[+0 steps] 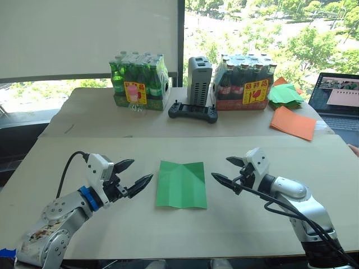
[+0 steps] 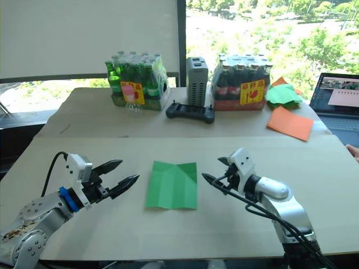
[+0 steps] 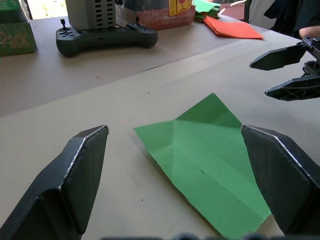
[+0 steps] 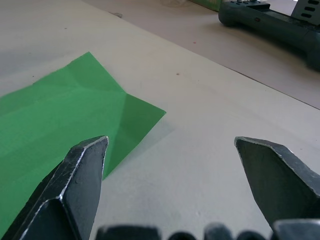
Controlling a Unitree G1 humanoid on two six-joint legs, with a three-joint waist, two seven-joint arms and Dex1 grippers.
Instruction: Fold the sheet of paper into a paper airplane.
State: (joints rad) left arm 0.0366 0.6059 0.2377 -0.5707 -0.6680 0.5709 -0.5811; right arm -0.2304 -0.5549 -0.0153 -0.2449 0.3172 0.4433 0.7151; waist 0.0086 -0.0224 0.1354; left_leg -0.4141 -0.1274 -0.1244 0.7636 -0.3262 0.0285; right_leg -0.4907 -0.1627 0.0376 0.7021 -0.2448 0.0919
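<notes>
While both jaws gape, the sheet of paper lies flat between

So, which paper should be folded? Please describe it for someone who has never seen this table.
Look at the near table, in front of the two bottle packs on the far one. The sheet of paper lies flat there between the open left pincer and right pincer. It is a single creased green sheet, unlike the orange sheets and the pile of green papers far right.

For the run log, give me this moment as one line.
sheet of paper: flat on table, creased, unheld | left pincer: open, beside paper | right pincer: open, beside paper
</notes>
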